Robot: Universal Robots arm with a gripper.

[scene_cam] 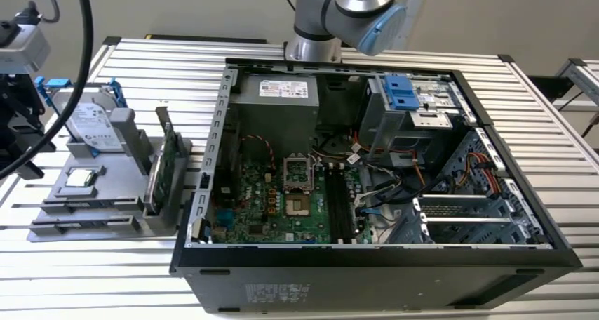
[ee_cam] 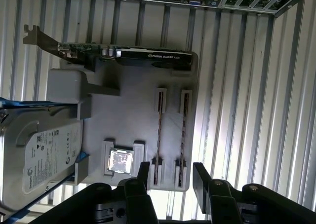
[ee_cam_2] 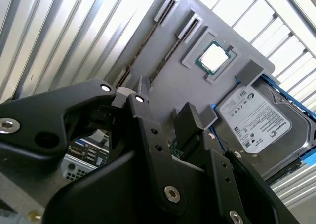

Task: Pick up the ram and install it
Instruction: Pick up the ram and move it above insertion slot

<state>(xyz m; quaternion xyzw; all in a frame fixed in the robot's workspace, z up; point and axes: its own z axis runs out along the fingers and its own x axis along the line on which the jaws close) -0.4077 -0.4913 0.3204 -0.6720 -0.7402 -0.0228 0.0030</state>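
Ribbed metal tabletop point(ee_cam: 276, 110) bears a grey plastic tray point(ee_cam: 128, 120); our black gripper point(ee_cam: 172, 172) hangs open, empty, over the slim dark ram point(ee_cam: 158, 135); misaligned, we could jam it.

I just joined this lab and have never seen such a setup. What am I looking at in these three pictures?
It is a robot arm at an open computer case on a slatted metal table. The exterior view looks on from off the arm; both wrist views come from cameras riding on the arm, looking past its black gripper. The gripper is open, holds nothing, and hovers over a grey tray. On the tray sit a hard drive, a processor chip, a circuit card, and two thin strips on edge in slots, apparently the ram.
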